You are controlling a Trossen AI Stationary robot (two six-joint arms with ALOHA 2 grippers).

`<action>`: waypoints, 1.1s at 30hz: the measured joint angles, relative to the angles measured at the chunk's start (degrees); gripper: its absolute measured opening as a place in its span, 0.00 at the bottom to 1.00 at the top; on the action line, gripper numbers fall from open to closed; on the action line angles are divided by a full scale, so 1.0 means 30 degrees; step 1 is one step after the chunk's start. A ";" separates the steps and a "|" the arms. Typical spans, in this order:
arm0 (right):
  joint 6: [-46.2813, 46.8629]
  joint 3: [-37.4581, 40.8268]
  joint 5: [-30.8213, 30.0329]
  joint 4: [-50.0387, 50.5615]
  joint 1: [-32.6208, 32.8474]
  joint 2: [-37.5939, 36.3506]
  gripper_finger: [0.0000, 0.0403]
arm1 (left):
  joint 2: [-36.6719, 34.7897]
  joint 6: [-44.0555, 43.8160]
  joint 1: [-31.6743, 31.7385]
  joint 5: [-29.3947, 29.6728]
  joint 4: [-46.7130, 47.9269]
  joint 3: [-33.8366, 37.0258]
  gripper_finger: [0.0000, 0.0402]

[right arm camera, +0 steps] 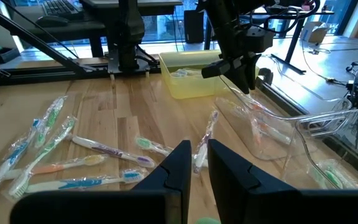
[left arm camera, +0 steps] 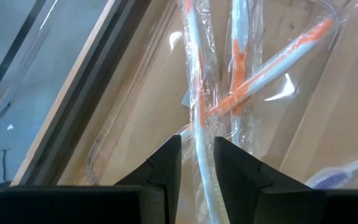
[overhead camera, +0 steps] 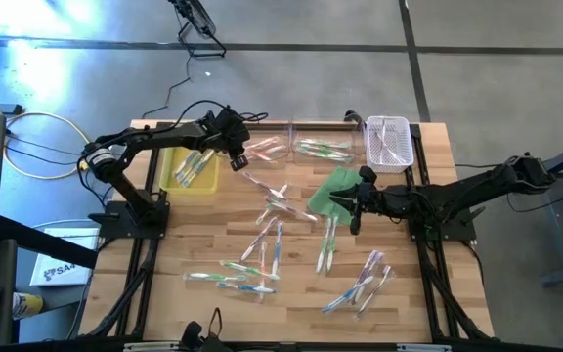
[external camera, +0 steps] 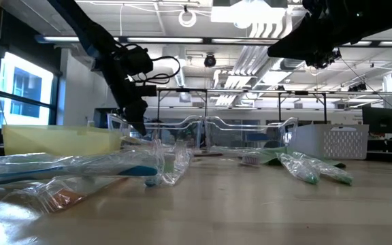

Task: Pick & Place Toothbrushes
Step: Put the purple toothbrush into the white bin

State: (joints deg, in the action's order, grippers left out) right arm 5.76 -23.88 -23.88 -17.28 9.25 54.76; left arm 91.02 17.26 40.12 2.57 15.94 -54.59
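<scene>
Several wrapped toothbrushes (overhead camera: pixel 262 244) lie scattered over the wooden table's middle and near part. My left gripper (left arm camera: pixel 197 140) hangs, pointing steeply down, over a clear tray (overhead camera: pixel 267 147) at the far edge. It is open, with its fingers on either side of a white-and-orange toothbrush (left arm camera: pixel 199 106). That toothbrush lies in the tray with two more orange ones (left arm camera: pixel 238 56). Right of centre, my right gripper (overhead camera: pixel 350 205) hovers over a green cloth (overhead camera: pixel 332 191). Its fingers (right arm camera: pixel 199 146) are a narrow gap apart with nothing between them.
A yellow bin (overhead camera: pixel 189 171) holding toothbrushes stands at the far left. A second clear tray (overhead camera: pixel 325 147) and a white slotted basket (overhead camera: pixel 389 142) stand along the far edge. More toothbrushes (overhead camera: pixel 360 284) lie near the front right.
</scene>
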 joint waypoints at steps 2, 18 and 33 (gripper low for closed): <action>0.0000 -0.0004 0.0000 0.0000 -0.0004 0.0000 0.11 | 0.0000 -0.0011 0.0000 0.0003 0.0000 0.0000 0.23; -0.0006 0.0000 -0.0007 -0.0007 -0.0004 0.0000 0.11 | -0.0102 -0.0153 -0.0397 -0.3459 0.0021 -0.2852 0.23; -0.0357 0.0000 0.0000 -0.0007 0.0002 0.0000 0.11 | -0.0102 -0.0339 -0.1153 -0.3519 -0.1091 -0.3213 0.23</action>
State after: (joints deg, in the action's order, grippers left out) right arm 4.69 -23.88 -23.88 -17.30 9.26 54.76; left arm 90.72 16.24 36.66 -7.99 12.67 -64.23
